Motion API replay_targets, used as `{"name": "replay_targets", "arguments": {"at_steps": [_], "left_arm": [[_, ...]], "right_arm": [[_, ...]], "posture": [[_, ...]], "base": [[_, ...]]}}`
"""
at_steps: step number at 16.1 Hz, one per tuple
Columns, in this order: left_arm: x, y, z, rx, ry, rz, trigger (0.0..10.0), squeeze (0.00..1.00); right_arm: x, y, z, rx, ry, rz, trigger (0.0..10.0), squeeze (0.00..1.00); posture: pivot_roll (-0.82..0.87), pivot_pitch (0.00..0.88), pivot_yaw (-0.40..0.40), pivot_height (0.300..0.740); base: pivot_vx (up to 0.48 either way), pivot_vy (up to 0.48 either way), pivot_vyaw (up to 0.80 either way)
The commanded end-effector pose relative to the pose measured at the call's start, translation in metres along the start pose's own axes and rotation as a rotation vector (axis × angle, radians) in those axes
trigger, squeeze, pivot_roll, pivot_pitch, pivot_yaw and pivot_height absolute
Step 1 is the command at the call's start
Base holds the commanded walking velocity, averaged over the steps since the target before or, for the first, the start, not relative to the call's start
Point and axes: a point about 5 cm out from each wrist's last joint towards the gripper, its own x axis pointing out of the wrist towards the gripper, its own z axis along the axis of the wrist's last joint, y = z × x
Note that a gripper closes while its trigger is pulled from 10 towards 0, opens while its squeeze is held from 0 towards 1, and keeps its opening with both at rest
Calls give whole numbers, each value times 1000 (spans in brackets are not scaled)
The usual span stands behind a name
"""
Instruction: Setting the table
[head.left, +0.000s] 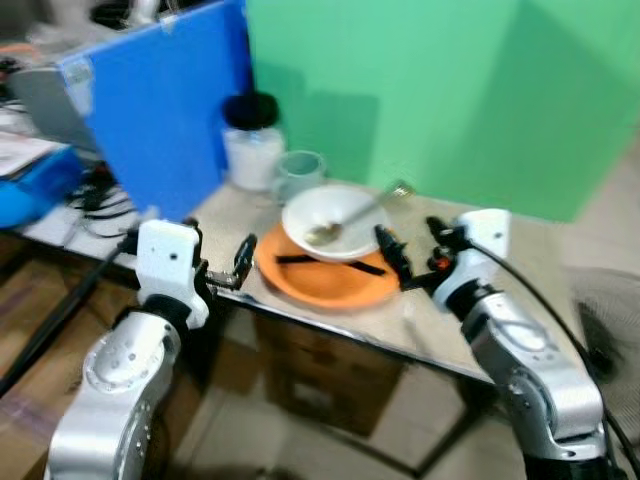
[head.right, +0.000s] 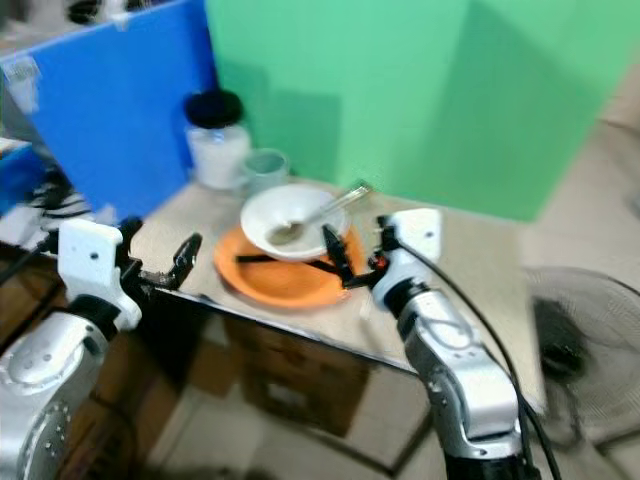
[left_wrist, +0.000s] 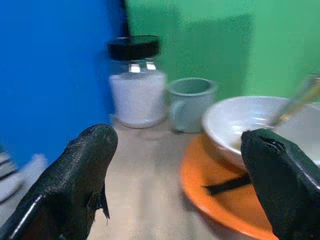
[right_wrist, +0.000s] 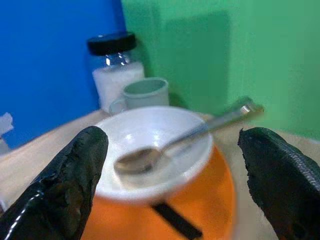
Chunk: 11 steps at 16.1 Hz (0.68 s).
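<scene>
Place setting looks mostly assembled: white bowl (head.left: 335, 222) sits on the orange plate (head.left: 325, 275) on the table (head.left: 500, 300), spoon (head.left: 360, 212) resting in the bowl with its handle over the rim. A dark flat strip lies on the plate under the bowl; can't tell what it is. Mug (head.left: 300, 175) and black-lidded jar (head.left: 251, 140) stand just behind.

Left gripper (head.left: 232, 268) is near the plate's left edge, right gripper (head.left: 415, 250) at its right edge; both spread wide, empty. Likely left: placing the mug.

No readable labels or writing.
</scene>
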Motion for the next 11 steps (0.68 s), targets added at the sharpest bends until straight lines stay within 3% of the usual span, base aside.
{"name": "replay_targets", "arguments": {"at_steps": [1,3,9,11], "left_arm": [[-1,4,2,16,-1,-4,10000,1000],[-1,6,4,20,-6,-19,10000,1000],[-4,12,3,28,2,-17,10000,1000],[-4,16,3,36,-1,-7,10000,1000]], "right_arm": [[3,4,5,17,-31,3,10000,1000],[0,4,8,40,-53,6,10000,1000],[-5,8,12,28,-78,71,10000,1000],[-6,8,13,27,-80,81,10000,1000]], "posture": [[231,0,-3,727],[226,0,2,727],[225,0,7,727],[231,0,3,727]], "base": [[337,0,0],[334,0,-678],[328,0,0],[0,0,0]]}}
